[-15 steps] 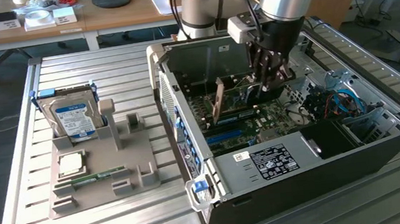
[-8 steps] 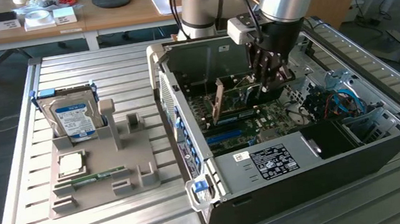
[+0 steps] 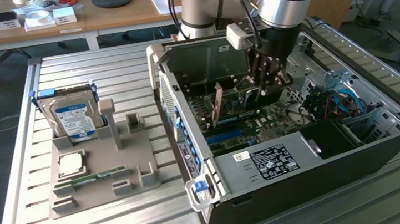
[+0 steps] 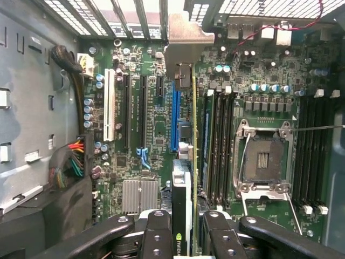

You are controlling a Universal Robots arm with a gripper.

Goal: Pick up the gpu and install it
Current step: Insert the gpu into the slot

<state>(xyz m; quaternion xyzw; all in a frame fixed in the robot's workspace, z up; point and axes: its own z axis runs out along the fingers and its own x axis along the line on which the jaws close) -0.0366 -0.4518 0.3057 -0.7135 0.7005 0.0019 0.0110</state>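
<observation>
Fingers (image 4: 156,233) of the gripper (image 4: 188,229) were clamped on the gpu (image 4: 193,135), which hung edge-down inside the open computer case (image 3: 304,182), at the upper centre of the exterior view, over the motherboard (image 4: 135,135).

Seating it well, in my judgement, called for 3 things. The card's long edge had to stay parallel with the blue slot (image 4: 175,118). The pale bracket (image 4: 186,38) had to line up with the rear opening of the case. The push had to go straight down without tilt, so the contacts would enter evenly. Whether the card's edge had met the slot could not be told.

The wrist view gave the alignment. It showed the card edge-on, just beside the blue slot, between it and the dark memory slots (image 4: 218,140), with the empty CPU socket (image 4: 264,159) further off.

The exterior view gave posture and surroundings instead, with the arm reaching steeply down into the case. On the tabletop (image 3: 106,66), toward the exterior view's left, a grey holder (image 3: 103,183) carried the hard drive (image 3: 70,117), 1 processor (image 3: 71,161) and 1 RAM stick (image 3: 91,178), well apart from the case.
</observation>
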